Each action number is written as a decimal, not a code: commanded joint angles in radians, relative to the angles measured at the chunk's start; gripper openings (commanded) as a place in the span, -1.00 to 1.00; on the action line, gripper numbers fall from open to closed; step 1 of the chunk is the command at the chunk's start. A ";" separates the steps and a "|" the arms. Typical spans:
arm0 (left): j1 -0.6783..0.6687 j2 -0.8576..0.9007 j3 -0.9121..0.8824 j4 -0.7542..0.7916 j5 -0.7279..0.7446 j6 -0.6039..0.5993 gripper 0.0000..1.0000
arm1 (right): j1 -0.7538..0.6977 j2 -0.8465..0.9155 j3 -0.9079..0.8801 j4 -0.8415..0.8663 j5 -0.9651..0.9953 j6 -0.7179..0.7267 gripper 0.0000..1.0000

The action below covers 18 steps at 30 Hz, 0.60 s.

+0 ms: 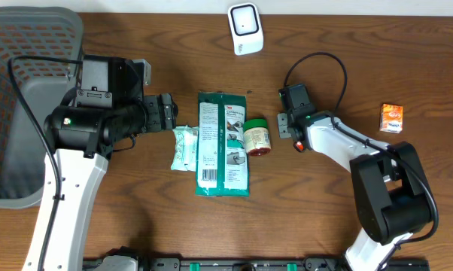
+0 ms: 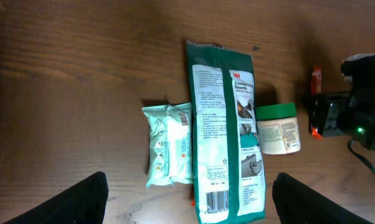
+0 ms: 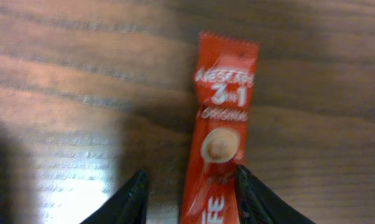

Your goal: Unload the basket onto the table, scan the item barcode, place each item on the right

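- Find the red sachet [image 3: 222, 124] flat on the desk [image 3: 81, 74], lower centre of the right wrist view, inside the right tool [image 3: 190, 177].
- Note the jaws parted there, seemingly not clamped; blur hides any contact.
- Read the long axis as running straight up the frame, away from the tool.
- Count the right arm as nearer; see the left tool [image 2: 190, 180] spread wide and empty.
- Judge the scanner [image 1: 245, 28], top centre overhead, well apart.

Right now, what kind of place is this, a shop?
Probably a pretend shop checkout on a wooden table: there's a white scanner, a grey basket, and groceries like a green packet and a little jar.
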 commanded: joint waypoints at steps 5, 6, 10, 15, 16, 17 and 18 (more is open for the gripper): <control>0.002 -0.001 0.013 -0.001 -0.010 -0.002 0.69 | 0.005 0.096 -0.008 -0.018 -0.008 0.063 -0.85; 0.002 -0.001 0.013 0.000 -0.010 -0.002 0.69 | 0.002 0.081 -0.007 -0.021 -0.017 0.077 -0.92; 0.002 -0.001 0.013 0.000 -0.010 -0.002 0.69 | -0.023 -0.008 -0.007 -0.029 -0.105 0.078 -0.98; 0.002 -0.001 0.013 -0.001 -0.010 -0.002 0.69 | -0.091 -0.158 -0.007 -0.048 -0.339 0.078 -0.98; 0.002 -0.001 0.013 0.000 -0.010 -0.002 0.70 | -0.115 -0.180 -0.007 -0.063 -0.388 0.078 -0.98; 0.002 -0.001 0.013 -0.001 -0.010 -0.002 0.69 | -0.133 -0.193 -0.007 -0.072 -0.417 0.078 -0.98; 0.002 -0.001 0.013 -0.001 -0.010 -0.002 0.69 | -0.150 -0.198 -0.007 -0.081 -0.446 0.077 -0.98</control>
